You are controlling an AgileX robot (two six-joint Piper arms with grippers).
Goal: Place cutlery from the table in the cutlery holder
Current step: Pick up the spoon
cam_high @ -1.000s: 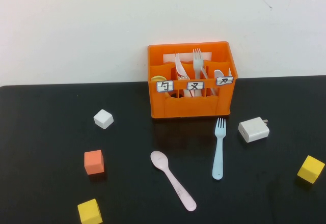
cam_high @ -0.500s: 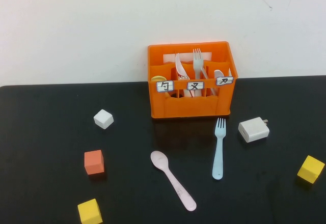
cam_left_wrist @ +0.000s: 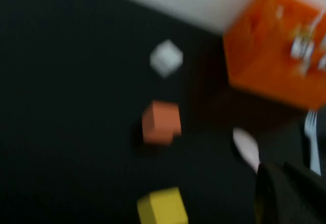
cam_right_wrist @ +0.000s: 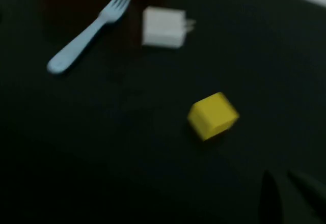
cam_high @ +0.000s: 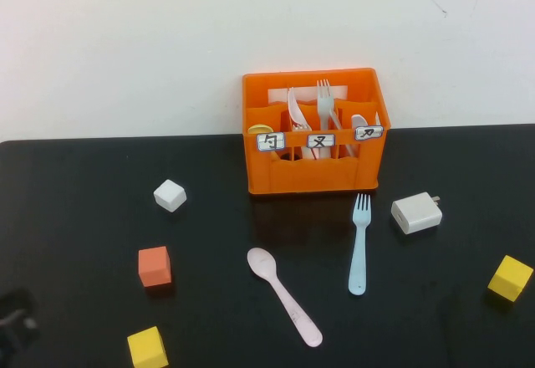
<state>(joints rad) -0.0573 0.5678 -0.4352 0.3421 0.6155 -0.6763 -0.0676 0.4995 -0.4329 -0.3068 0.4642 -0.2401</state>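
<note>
A pale pink spoon [cam_high: 284, 297] and a light blue fork [cam_high: 359, 247] lie flat on the black table [cam_high: 84, 209], in front of the orange cutlery holder [cam_high: 313, 176]. My left gripper [cam_high: 12, 324] shows as a dark blur at the table's front left corner, far from both. In the left wrist view the left gripper [cam_left_wrist: 285, 193] is dark, with the spoon's bowl [cam_left_wrist: 246, 146], the fork [cam_left_wrist: 312, 142] and the holder [cam_left_wrist: 265, 51] beyond it. My right gripper [cam_right_wrist: 288, 193] is out of the high view. The right wrist view shows the fork [cam_right_wrist: 84, 35] far off.
White cutlery [cam_high: 324, 100] stands in the holder. A white cube [cam_high: 170, 195], an orange cube [cam_high: 155, 267] and a yellow cube [cam_high: 147, 348] lie at the left. A white charger [cam_high: 416, 212] and another yellow cube [cam_high: 510, 278] lie at the right.
My left gripper has come into the high view at the front left corner. The spoon, fork and holder have not moved.
</note>
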